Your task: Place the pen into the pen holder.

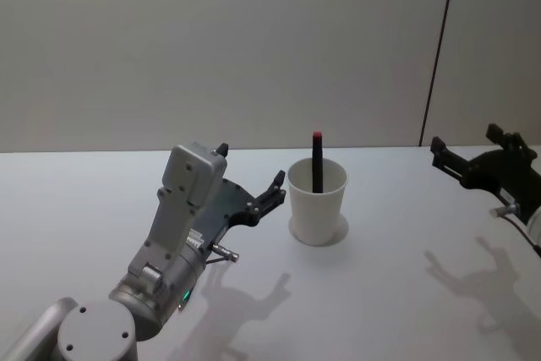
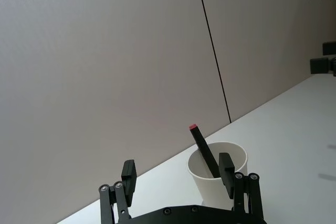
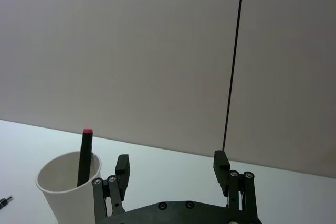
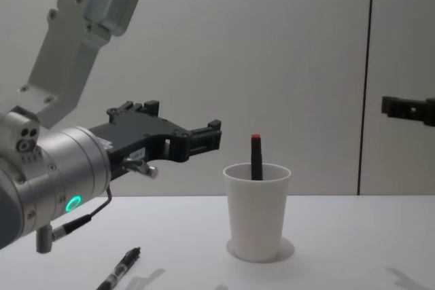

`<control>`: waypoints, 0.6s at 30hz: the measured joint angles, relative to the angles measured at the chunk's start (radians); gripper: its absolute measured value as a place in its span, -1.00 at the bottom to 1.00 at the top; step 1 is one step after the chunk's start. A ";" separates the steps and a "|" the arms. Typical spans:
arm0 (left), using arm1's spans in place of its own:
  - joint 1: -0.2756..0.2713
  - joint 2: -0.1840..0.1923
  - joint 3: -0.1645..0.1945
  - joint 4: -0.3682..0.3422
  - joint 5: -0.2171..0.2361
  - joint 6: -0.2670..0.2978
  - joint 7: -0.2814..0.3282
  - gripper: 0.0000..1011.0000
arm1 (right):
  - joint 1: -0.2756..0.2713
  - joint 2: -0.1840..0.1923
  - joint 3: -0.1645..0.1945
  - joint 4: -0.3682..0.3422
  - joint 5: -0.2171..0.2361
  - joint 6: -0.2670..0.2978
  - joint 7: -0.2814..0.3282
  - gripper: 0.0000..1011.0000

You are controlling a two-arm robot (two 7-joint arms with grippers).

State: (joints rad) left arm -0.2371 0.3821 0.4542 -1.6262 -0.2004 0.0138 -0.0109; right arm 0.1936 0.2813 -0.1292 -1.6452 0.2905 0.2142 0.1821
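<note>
Pale surface [image 1: 380, 319]. Pen [image 1: 317, 162] in cup [image 1: 317, 209]; left gripper [image 1: 251, 166] close, jaws spread: a swing could topple it. Right gripper [image 1: 465, 139] moving, jaws spread.

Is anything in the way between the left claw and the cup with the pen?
No, nothing visible. The left gripper hangs open just to the left of the pen holder, with only air between them. The pen already stands inside it, red tip up.
</note>
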 joint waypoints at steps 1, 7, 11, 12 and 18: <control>0.000 0.000 0.000 0.000 0.000 0.000 0.000 0.98 | -0.006 0.004 0.003 -0.008 0.003 0.011 -0.003 0.98; 0.000 0.000 0.000 0.000 0.000 0.000 0.000 0.98 | -0.030 0.021 0.015 -0.037 0.020 0.051 -0.015 0.98; 0.000 0.000 0.000 0.000 0.000 0.000 0.000 0.98 | -0.043 0.029 0.022 -0.051 0.028 0.066 -0.020 0.98; 0.000 0.000 0.000 0.000 0.000 0.000 0.000 0.98 | -0.045 0.031 0.023 -0.055 0.030 0.070 -0.020 0.98; 0.000 0.000 0.000 0.000 0.000 0.000 0.000 0.98 | -0.057 0.038 0.029 -0.069 0.039 0.085 -0.024 0.98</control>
State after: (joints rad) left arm -0.2371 0.3821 0.4542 -1.6262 -0.2004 0.0138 -0.0109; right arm 0.1366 0.3196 -0.1005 -1.7140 0.3291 0.2993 0.1581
